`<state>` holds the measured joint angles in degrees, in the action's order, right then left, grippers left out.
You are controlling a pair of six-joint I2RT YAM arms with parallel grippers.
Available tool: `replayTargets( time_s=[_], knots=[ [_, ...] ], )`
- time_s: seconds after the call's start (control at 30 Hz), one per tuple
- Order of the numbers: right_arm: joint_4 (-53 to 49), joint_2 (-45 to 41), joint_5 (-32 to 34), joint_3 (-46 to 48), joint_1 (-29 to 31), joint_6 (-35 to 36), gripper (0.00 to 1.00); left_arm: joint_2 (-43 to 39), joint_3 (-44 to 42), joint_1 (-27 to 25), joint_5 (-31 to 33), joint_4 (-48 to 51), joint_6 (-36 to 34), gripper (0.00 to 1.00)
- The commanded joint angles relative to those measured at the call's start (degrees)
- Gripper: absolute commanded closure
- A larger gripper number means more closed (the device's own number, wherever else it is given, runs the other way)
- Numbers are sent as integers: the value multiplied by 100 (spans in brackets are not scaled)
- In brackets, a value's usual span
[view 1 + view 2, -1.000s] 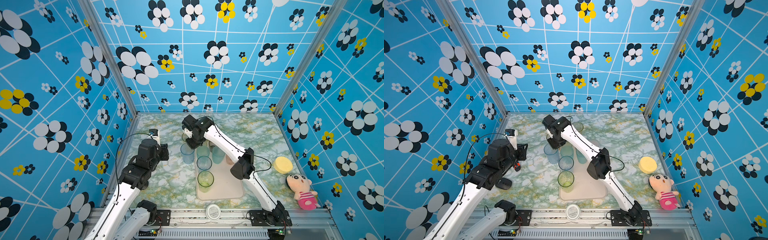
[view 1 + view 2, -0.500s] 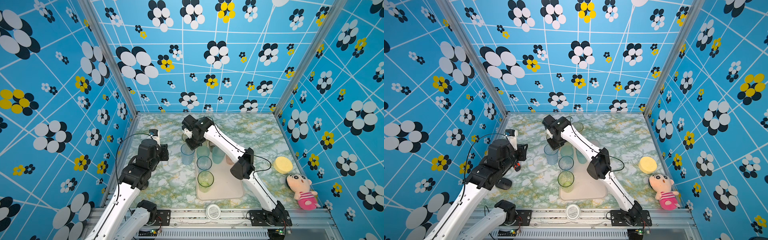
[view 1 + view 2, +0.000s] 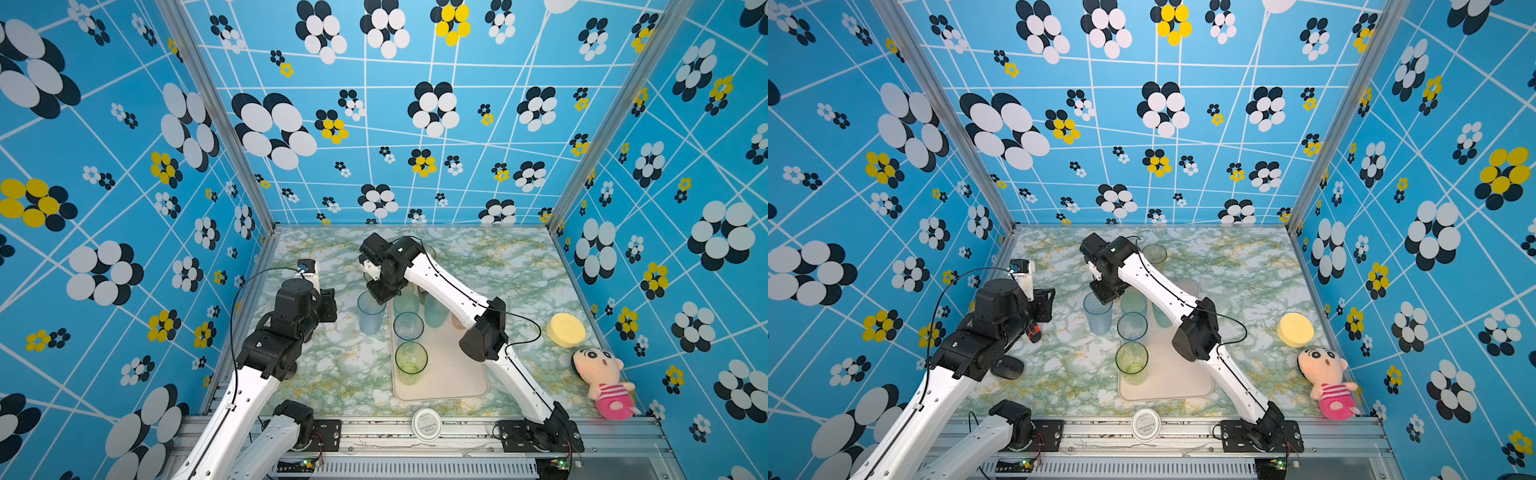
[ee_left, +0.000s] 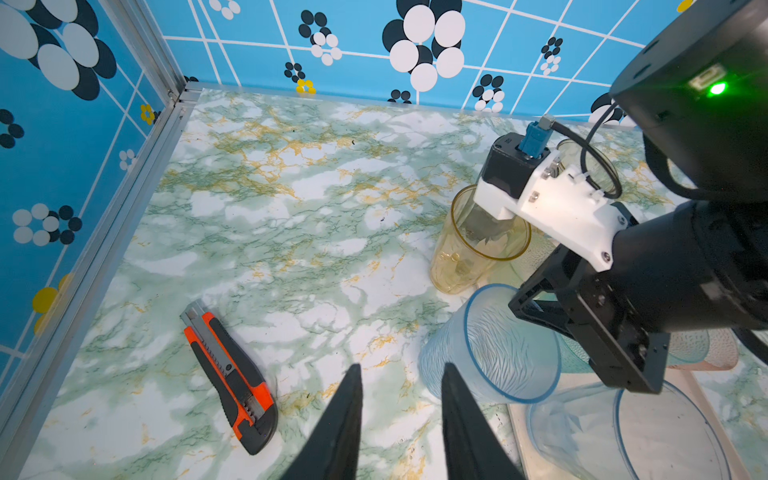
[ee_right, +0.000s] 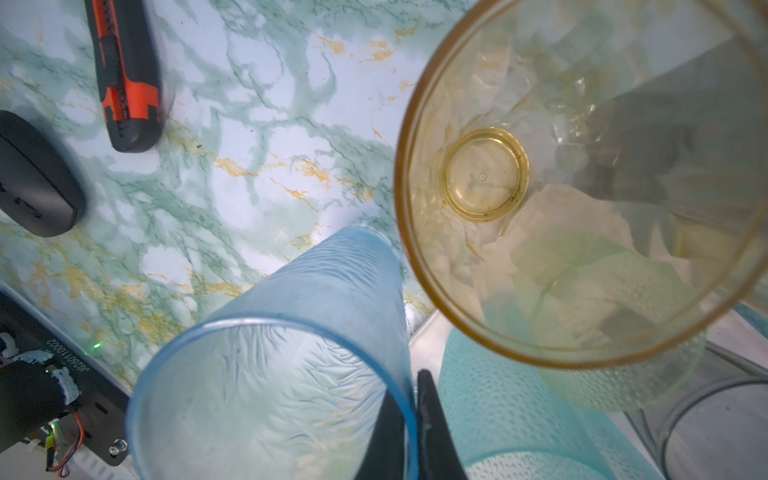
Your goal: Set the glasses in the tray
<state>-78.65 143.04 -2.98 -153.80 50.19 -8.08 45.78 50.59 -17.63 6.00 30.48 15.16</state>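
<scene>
Blue walls (image 3: 374,124) printed with black, white and yellow flowers enclose a green-veined marble table (image 3: 498,266). At its middle lies the tray (image 3: 453,374), which holds a green tumbler (image 3: 410,361) nearest the front. Behind that stand a clear bluish tumbler (image 3: 408,328), two teal tumblers (image 3: 435,311) and a pink tumbler (image 3: 457,322) half hidden by the right arm. A tall blue tumbler (image 3: 370,316) stands upright just outside the tray's left edge, with an amber tumbler (image 4: 473,245) just beyond it on the table. The round white lid (image 3: 427,424) on the front rail carries print too small to read. In the right wrist view a black board (image 5: 72,353) bears a white code, seen upside down. The right arm reaches from the front right across the tray, its elbow bent above it and its wrist turned down. The right tool (image 5: 409,399) is clamped on the blue tumbler's rim, one finger inside and one outside. The left arm is raised at the left, and the left tool (image 4: 401,368) has its fingers apart with nothing between them, above bare table near an orange utility knife (image 4: 230,374).
</scene>
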Motion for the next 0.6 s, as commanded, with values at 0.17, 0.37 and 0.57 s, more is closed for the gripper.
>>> replayTargets(
  time_s=[0.17,0.37,0.57],
  knots=[
    [246,-842,-400,127,106,196,100,-41,-79,80,-46,185,-64,66],
    [457,-1488,-419,501,130,292,100,-78,-42,94,-38,294,-66,67],
    [642,-2551,-99,1235,129,428,100,-96,20,107,-72,395,-60,67]
  ],
)
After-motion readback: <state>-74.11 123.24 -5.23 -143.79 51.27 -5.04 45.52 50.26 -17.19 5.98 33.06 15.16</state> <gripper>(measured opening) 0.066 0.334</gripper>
